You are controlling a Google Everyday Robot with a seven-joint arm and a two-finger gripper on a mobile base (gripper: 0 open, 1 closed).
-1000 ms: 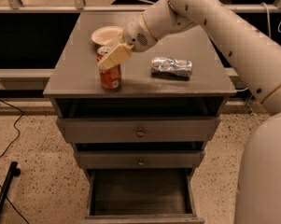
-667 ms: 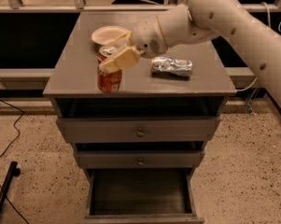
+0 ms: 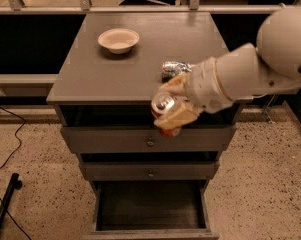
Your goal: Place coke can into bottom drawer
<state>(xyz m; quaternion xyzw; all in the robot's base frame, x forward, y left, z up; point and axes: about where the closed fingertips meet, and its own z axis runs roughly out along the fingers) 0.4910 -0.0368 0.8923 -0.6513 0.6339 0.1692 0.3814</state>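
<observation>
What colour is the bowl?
The bowl is cream, camera view. The gripper holds the coke can in front of the cabinet.

End effector [image 3: 172, 102] with coke can [image 3: 163, 105] above bottom drawer [image 3: 150, 232]

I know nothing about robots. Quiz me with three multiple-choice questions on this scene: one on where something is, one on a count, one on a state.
1. Where is the coke can?
A. on the floor
B. in the gripper, out in front of the cabinet
C. inside the bottom drawer

2. How many drawers does the cabinet have?
A. one
B. three
C. five

3. What state is the bottom drawer in?
A. pulled open
B. shut
C. taken out

Answers:
1 B: the gripper's jaws clamp the coke can in the air, a little higher than the cabinet top.
2 B: three drawer fronts are stacked one below another.
3 A: it sticks out, and its dark inside shows.
</observation>
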